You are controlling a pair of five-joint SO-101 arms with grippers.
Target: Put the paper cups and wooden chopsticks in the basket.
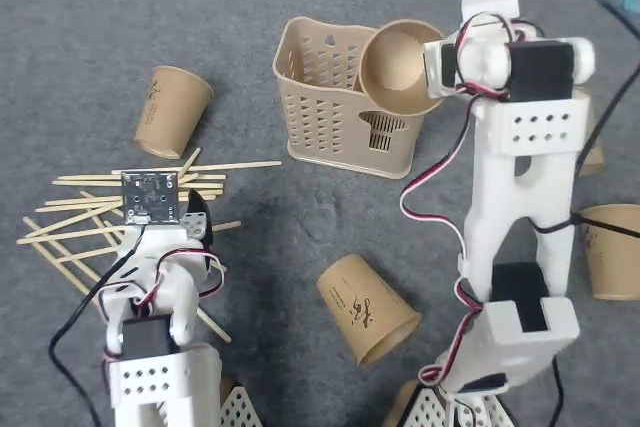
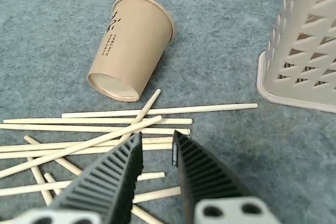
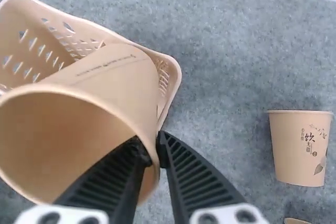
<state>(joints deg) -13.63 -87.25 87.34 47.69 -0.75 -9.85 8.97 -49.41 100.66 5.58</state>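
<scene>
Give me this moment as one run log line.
right gripper: shut on paper cup at basket rim | left gripper: mostly shut above chopsticks

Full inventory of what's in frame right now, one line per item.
Basket: one, beige, top centre of table.
Paper cups: at least four, brown; held cup at basket rim, left cup lying by chopsticks, centre cup lying, right-edge cup.
Wooden chopsticks: loose pile, pale wood, table's left.
Table cover: one, grey.
Left gripper: one, black, mostly shut above chopsticks.
Right gripper: one, black, shut on held cup.
</scene>
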